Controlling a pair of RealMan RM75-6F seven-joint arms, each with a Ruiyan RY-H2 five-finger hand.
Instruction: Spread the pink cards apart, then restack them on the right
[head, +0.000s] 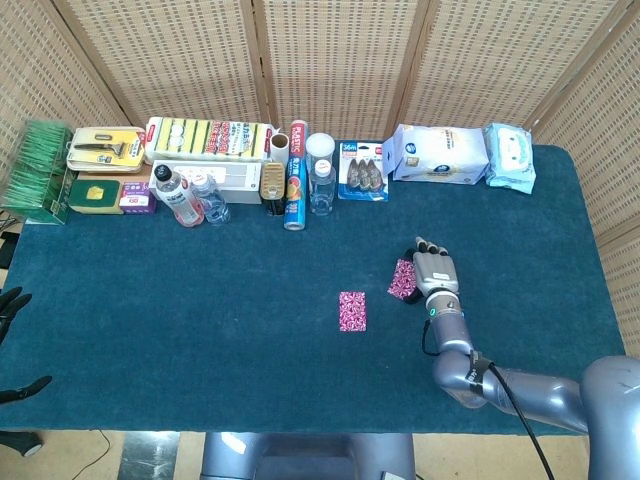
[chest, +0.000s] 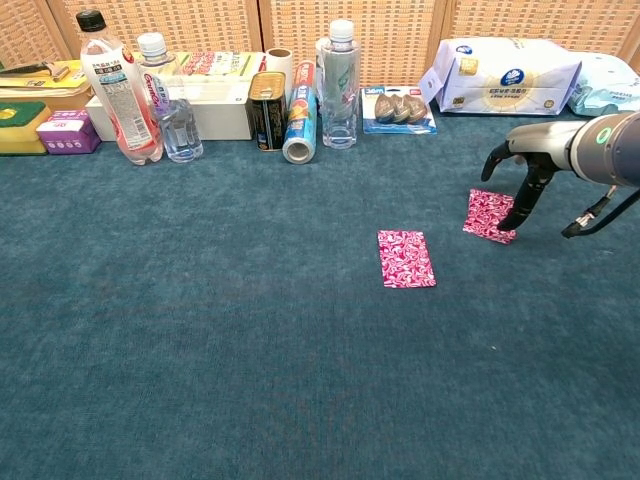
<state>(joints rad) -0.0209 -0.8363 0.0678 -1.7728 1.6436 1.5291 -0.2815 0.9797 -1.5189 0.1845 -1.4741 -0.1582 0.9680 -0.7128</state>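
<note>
- Head view alone shows the left hand (head: 12, 305), dark, at the table's (head: 200, 330) far left edge; its grip is unclear.
- Two pink cards: flat card (chest: 406, 259) mid-table, tilted card (chest: 489, 216) to its right.
- Right hand (chest: 522, 180) pinches the tilted card.

Overhead head view; low chest view.
</note>
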